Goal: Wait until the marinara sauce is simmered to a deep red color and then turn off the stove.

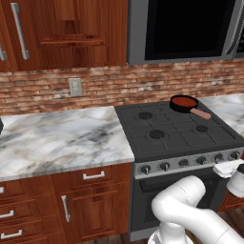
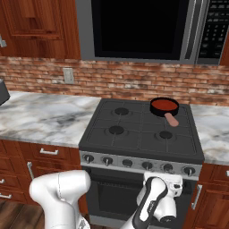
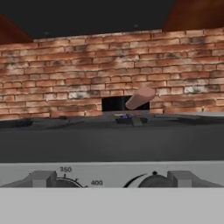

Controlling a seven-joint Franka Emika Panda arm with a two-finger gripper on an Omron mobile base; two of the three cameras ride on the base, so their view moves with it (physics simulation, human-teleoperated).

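Matt black stove (image 1: 183,136) with brushed steel front strip; beside it, glossy veined marble bench (image 1: 57,138), rough brick wall (image 1: 95,88) behind, polished wood cabinets (image 1: 71,28) above.

One stove (image 2: 138,134) with four burners (image 2: 116,130) and six front knobs (image 2: 127,163). One frying pan (image 2: 164,107) holding one disc of marinara sauce (image 2: 164,104). One microwave (image 2: 143,29), one wall outlet (image 2: 68,75).
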